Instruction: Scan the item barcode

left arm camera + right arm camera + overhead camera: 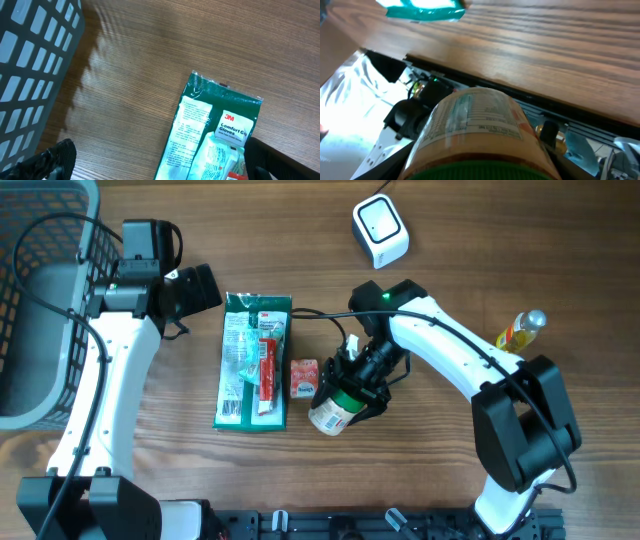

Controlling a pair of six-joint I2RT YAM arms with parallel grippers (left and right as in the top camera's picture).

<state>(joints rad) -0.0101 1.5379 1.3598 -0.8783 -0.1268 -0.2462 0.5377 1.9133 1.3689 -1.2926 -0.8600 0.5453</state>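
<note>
My right gripper [352, 392] is shut on a jar [334, 412] with a green lid and an orange label, held tilted just above the table near its front edge. In the right wrist view the jar [476, 127] fills the space between the jaws, its printed label facing up. A white scanner [381, 228] stands at the back of the table, well away from the jar. My left gripper [203, 287] hangs open at the upper left of a green 3M gloves pack [254, 360]. In the left wrist view the wide-spread left gripper [160, 167] holds nothing, with the gloves pack [210, 135] below it.
A grey mesh basket [40, 300] stands at the far left. A red tube [267, 370] lies on the gloves pack, and a small red box [303, 377] sits beside the jar. A yellow bottle [522, 330] stands at the right.
</note>
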